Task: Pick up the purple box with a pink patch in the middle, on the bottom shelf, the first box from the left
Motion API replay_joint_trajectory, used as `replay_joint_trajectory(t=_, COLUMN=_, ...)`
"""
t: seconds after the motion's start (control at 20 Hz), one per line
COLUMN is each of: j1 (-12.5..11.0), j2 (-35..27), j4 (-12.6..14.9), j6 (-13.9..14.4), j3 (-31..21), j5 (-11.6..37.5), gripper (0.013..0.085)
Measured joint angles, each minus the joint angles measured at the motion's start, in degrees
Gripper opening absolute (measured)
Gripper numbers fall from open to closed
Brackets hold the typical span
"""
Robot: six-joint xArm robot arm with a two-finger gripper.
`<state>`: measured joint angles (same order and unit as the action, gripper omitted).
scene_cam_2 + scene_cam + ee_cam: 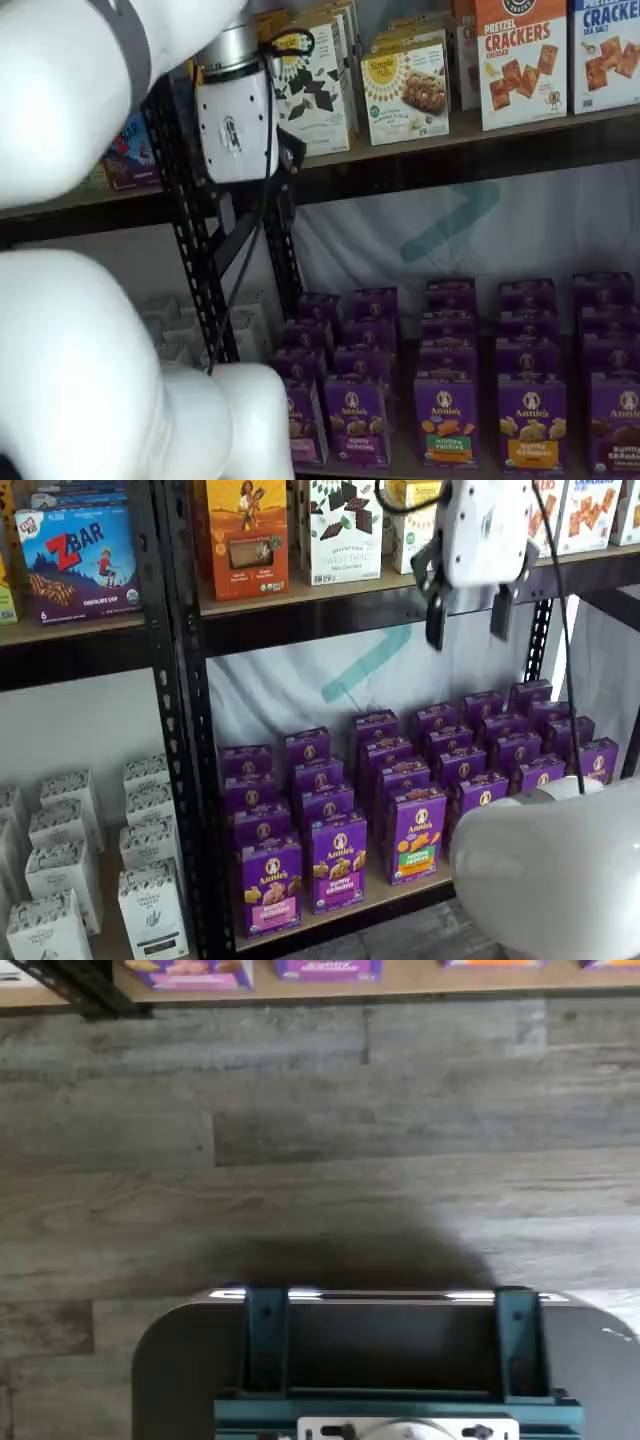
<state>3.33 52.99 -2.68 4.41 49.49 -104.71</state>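
Observation:
The purple box (270, 885) with the pink band stands upright at the left front corner of the bottom shelf (345, 912). In a shelf view the white arm covers part of the purple box (303, 425). The wrist view catches only a strip of the purple box (188, 972) on the tan bottom shelf (420, 986). My gripper (470, 614) hangs high in front of the upper shelf rail, well above and to the right of the box. Its two black fingers stand apart with nothing between them, so it is open. In a shelf view only the gripper's white body (234, 122) shows clearly.
Rows of similar purple cartons fill the shelf, among them one with a purple-blue band (338, 865) and one with a green-and-orange patch (418, 837). A black upright (185, 730) borders the box's left. White cartons (60, 870) fill the left bay. My arm's white link (560, 880) hides the lower right.

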Motion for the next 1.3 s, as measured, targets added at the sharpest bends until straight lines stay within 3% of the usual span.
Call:
replay_joint_trajectory(t=0.25, j1=-0.16, j2=2.35, j4=-1.55, j6=-0.09, j3=-7.94, j5=5.92, gripper=0.0850)
replay_joint_trajectory(t=0.7, j1=3.77, j2=4.69, j4=0.02, j6=3.02, j3=-21.74, j5=21.44, gripper=0.0850)
replay_joint_trajectory(t=0.95, j1=6.18, j2=1.23, j4=1.82, j6=5.56, j3=-27.97, j5=31.66, gripper=0.0850)
replay_joint_trajectory(t=1.3, j1=7.44, j2=-8.44, j4=0.62, j6=5.95, j3=-33.53, j5=48.09, gripper=0.0850)
